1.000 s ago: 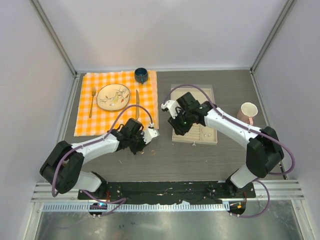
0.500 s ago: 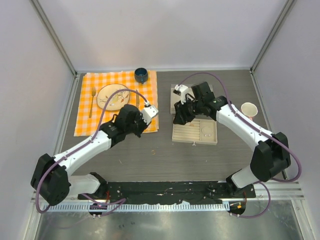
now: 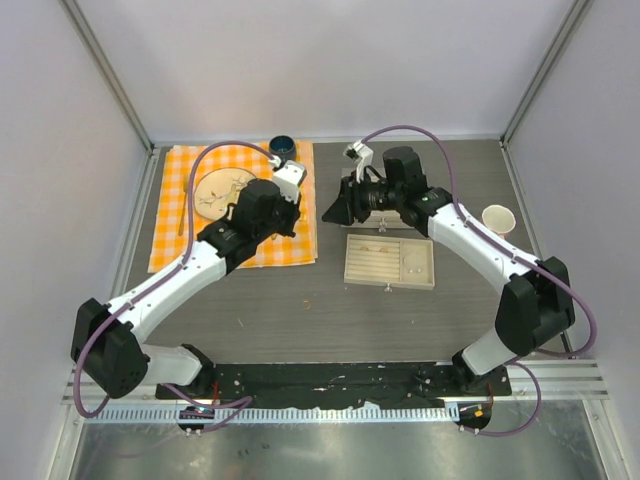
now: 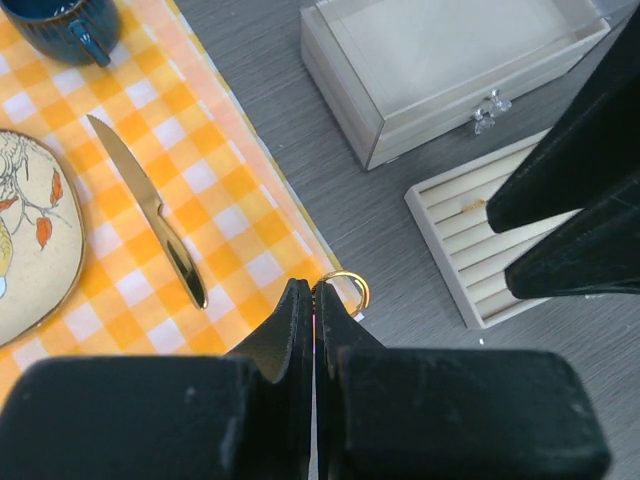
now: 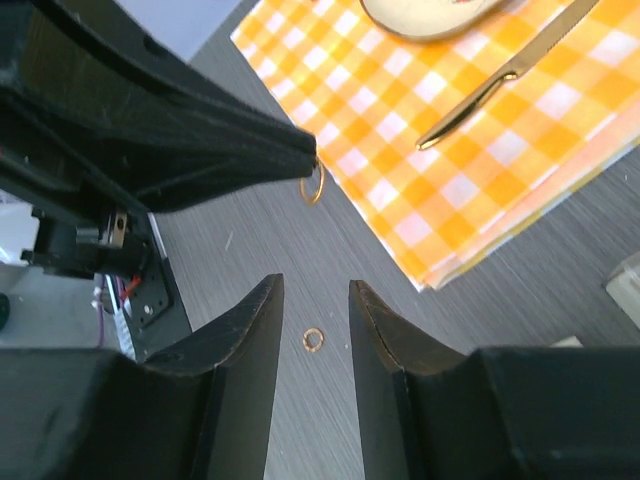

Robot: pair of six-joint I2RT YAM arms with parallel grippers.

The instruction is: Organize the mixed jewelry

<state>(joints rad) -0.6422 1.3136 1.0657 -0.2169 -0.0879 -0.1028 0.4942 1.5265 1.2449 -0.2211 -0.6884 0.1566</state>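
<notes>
My left gripper [image 4: 314, 287] is shut on a thin gold ring [image 4: 347, 283] and holds it in the air above the right edge of the checked cloth [image 4: 200, 170]. The right wrist view shows that same ring [image 5: 313, 186] hanging from the left fingertips. My right gripper [image 5: 313, 285] is open and raised, facing the left gripper [image 3: 298, 212]. Far below, between its fingers, a tiny gold ring [image 5: 313, 340] lies on the table. The beige slotted tray [image 3: 365, 265] holds a small gold bit [image 4: 473, 207] and a silver hoop [image 3: 413, 265].
A beige box with a clear lid [image 4: 440, 60] stands behind the tray. On the orange checked cloth [image 3: 180, 250] lie a plate [image 3: 215, 190], knife [image 4: 150, 220] and fork. A blue cup [image 3: 282, 146] sits at the back, a pink cup [image 3: 497, 220] at the right.
The left arm lifted from the front of the table and swung back over the cloth edge, carrying the ring. The right arm left the tray and rose back-left toward the left gripper.
</notes>
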